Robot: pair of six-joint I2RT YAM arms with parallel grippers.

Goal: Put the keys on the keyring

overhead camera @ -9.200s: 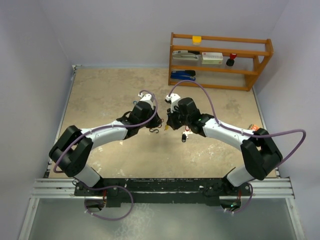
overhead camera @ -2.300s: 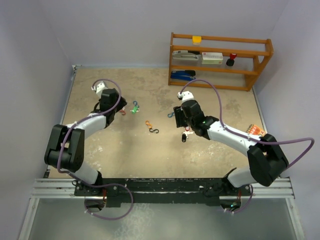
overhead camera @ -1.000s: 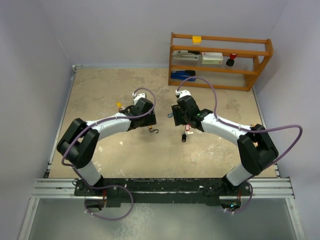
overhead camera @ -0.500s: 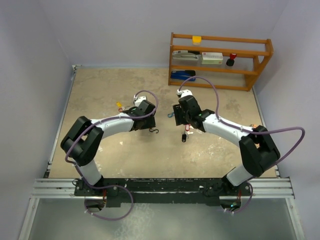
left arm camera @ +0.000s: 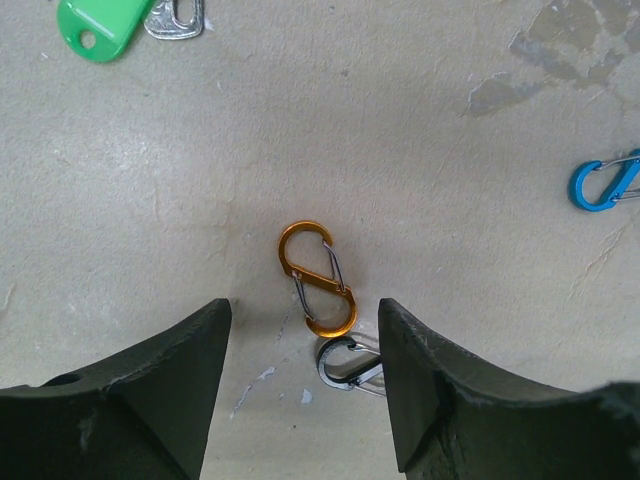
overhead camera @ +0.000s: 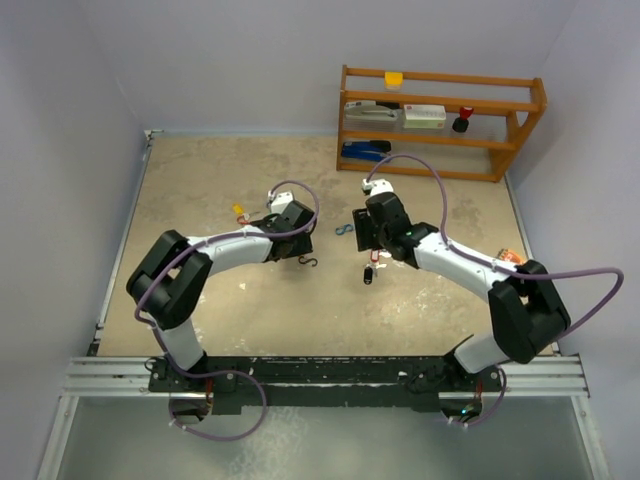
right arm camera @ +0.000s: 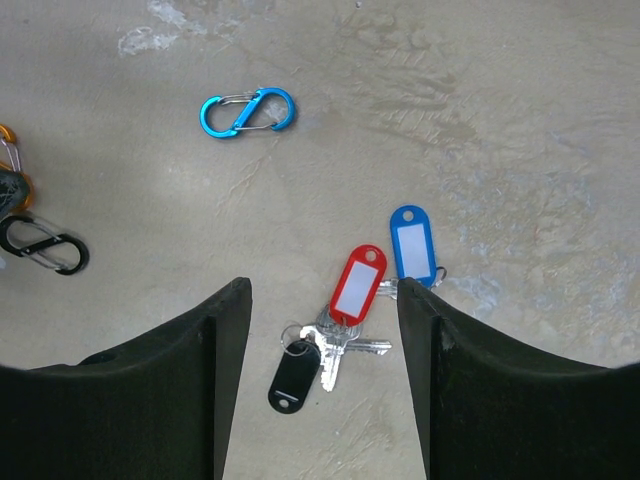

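Red tag (right arm camera: 357, 285) | blue tag (right arm camera: 412, 241) | white inserts (right arm camera: 352, 294) | black fob (right arm camera: 294, 379) touching keys (right arm camera: 335, 352)

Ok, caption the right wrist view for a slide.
Open right tool over red-tagged key, blue-tagged key and black fob; blue clip apart.

Four tagged keys: a green-tagged key (left arm camera: 103, 17) at upper left of the left wrist view, a yellow-tagged key (overhead camera: 238, 210), a red-tagged key (right arm camera: 357, 285), a blue-tagged key (right arm camera: 412, 241). One black fob (right arm camera: 293, 380). S-shaped clips: an orange clip (left arm camera: 317, 278), a black clip (right arm camera: 42, 245), a blue clip (right arm camera: 246, 112), a red clip.
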